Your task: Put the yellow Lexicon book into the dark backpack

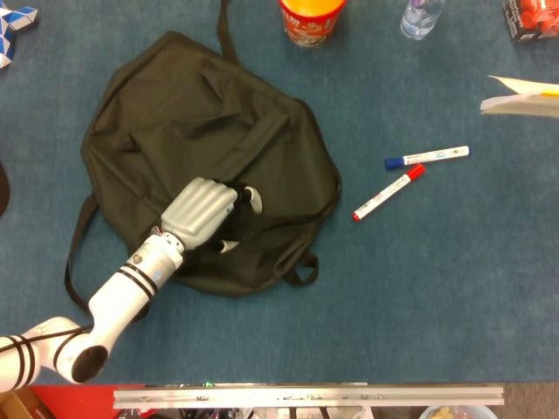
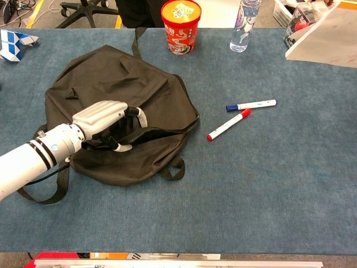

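Note:
The dark backpack (image 1: 192, 113) (image 2: 111, 78) lies flat on the blue table, left of centre. My left hand (image 1: 203, 209) (image 2: 103, 117) rests on its lower part, fingers curled into the zipper opening and gripping the upper flap's edge, so the opening gapes a little. The yellow Lexicon book (image 1: 524, 96) (image 2: 326, 30) shows only partly at the far right edge, raised off the table; whatever holds it is out of frame. My right hand is not seen in either view.
A blue-capped marker (image 1: 428, 157) (image 2: 251, 104) and a red-capped marker (image 1: 389, 193) (image 2: 228, 124) lie right of the backpack. A red noodle cup (image 2: 180, 25), a water bottle (image 2: 244, 25) and a blue-white toy (image 2: 14, 42) stand along the far edge.

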